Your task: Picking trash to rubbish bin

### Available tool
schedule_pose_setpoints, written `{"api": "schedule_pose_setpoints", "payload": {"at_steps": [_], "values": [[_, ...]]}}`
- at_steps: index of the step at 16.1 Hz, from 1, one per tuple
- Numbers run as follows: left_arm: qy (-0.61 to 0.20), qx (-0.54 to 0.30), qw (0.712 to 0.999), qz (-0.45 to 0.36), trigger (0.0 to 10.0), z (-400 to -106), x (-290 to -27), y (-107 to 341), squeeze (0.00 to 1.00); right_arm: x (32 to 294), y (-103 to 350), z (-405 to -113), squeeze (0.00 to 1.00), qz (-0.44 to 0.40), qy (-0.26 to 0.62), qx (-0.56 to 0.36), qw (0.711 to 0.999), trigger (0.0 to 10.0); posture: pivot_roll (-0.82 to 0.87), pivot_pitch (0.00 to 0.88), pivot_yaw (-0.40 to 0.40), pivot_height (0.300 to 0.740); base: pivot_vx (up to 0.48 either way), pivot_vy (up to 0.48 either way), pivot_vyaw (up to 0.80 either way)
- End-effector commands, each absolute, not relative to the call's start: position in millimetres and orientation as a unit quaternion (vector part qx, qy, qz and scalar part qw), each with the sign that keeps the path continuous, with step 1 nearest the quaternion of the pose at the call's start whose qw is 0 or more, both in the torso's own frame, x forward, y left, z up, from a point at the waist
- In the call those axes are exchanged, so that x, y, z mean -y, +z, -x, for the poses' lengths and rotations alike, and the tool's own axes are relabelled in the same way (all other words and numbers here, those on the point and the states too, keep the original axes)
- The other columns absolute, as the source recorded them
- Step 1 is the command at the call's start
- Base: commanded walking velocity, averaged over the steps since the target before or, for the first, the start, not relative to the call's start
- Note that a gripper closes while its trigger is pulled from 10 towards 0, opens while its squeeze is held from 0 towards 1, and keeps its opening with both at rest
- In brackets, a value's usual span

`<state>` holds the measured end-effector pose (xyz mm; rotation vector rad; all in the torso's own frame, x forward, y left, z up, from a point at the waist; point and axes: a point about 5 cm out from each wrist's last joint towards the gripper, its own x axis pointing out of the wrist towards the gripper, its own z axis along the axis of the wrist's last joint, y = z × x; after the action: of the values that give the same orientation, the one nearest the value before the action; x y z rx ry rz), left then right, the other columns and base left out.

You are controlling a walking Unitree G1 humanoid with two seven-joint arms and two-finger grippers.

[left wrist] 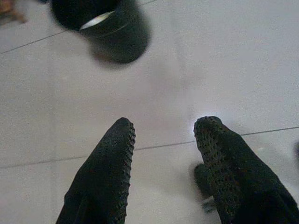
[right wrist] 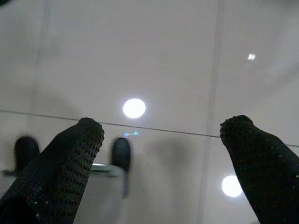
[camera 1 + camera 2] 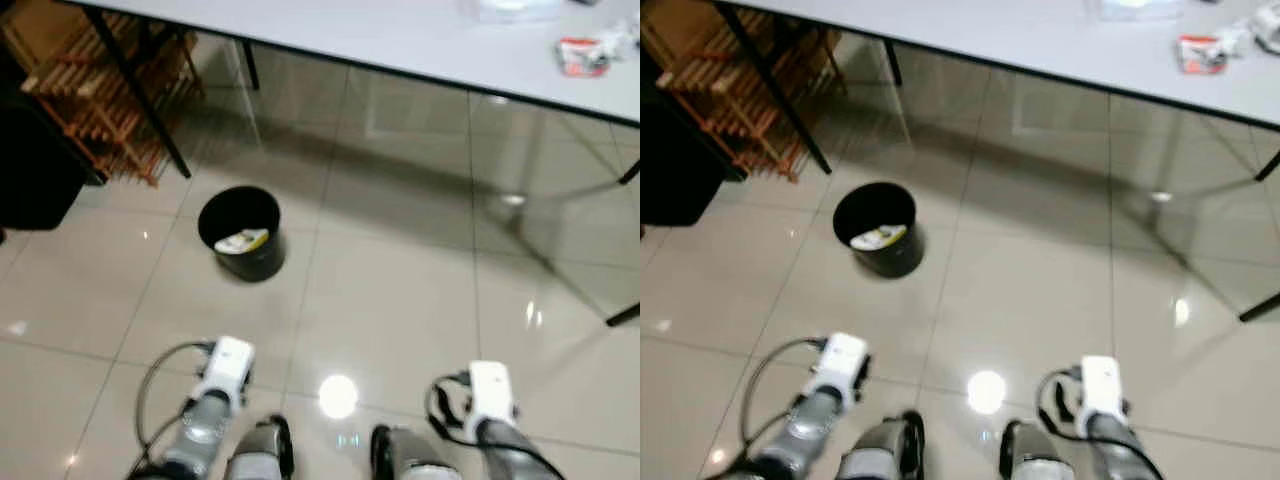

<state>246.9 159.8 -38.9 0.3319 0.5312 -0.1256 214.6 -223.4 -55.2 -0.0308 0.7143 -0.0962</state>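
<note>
Both tools hang empty, fingers spread: left tool (image 1: 163, 140), right tool (image 2: 163, 149). The bin (image 3: 240, 233) stands on the floor ahead; a wrapper (image 3: 582, 55) lies on the worktop (image 3: 420, 40). Fetching it seems next.

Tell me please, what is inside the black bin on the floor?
Inside the black bin lies one pale piece of trash with some yellow on it. The bin's dark wall hides the rest of the inside, so I cannot tell about more.
</note>
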Motion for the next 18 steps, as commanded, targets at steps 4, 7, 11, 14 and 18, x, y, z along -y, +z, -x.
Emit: {"api": "schedule_pose_setpoints", "payload": {"at_steps": [4,7,11,14,18], "values": [[-0.05,-0.274,0.947,-0.158,10.0,-240.0,-168.3,-43.5,0.0,217.9,-62.1,-206.2,0.0,0.003,-0.047,-0.366,0.93,10.0,0.03,0.26,0.06,0.74,0.0,0.0,0.0],[-0.052,-0.271,0.949,-0.15,10.0,-240.9,-166.9,-42.7,0.0,217.5,-61.9,-206.5,0.0,0.002,-0.047,-0.365,0.93,10.0,0.03,0.26,0.061,0.74,0.0,0.0,0.0],[-0.047,-0.258,0.952,-0.155,10.0,-248.3,-167.6,-37.0,0.0,220.9,-58.0,-210.7,0.0,-0.001,-0.06,-0.349,0.935,10.0,0.03,0.259,0.065,0.74,0.195,0.0,0.0],[-0.043,-0.194,0.968,-0.152,10.0,-268.6,-163.8,-16.7,0.0,227.9,-29.2,-243.7,0.0,-0.003,-0.07,-0.256,0.964,10.0,0.02,0.262,0.067,0.74,0.27,0.0,0.0],[-0.026,-0.052,0.988,-0.143,10.0,-312.4,-160.6,39.9,0.0,231.4,34.7,-300.4,0.0,0.0,-0.069,-0.105,0.992,10.0,0.02,0.26,0.069,0.74,0.271,0.0,0.0]]}}
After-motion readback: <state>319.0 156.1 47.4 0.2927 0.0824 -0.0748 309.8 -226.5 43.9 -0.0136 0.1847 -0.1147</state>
